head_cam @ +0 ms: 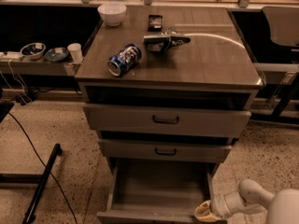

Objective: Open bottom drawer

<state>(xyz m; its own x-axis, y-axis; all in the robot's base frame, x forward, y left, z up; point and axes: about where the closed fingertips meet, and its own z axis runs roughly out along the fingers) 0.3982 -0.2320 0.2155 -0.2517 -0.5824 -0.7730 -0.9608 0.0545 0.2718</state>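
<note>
Since the gripper (206, 212) sits against the front edge of the bottom drawer (159, 188) — whether it grips I cannot tell — it seems placed for pulling; the drawer gapes open to its left, plain inside. Above it comes the middle drawer (164, 150), then the cabinet top (215, 64) with a tipped can (123, 59) and white bowl (112, 13) — speckled floor (70, 125) far left.

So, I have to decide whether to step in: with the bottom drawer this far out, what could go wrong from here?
1. The gripper sits at the right end of the bottom drawer front, not its middle; an off-centre pull may skew and jam it.
2. The drawer looks far out; more pull might run it off its slides.
3. The can lies on its side on the cabinet top; a jolt could roll it off.
</note>
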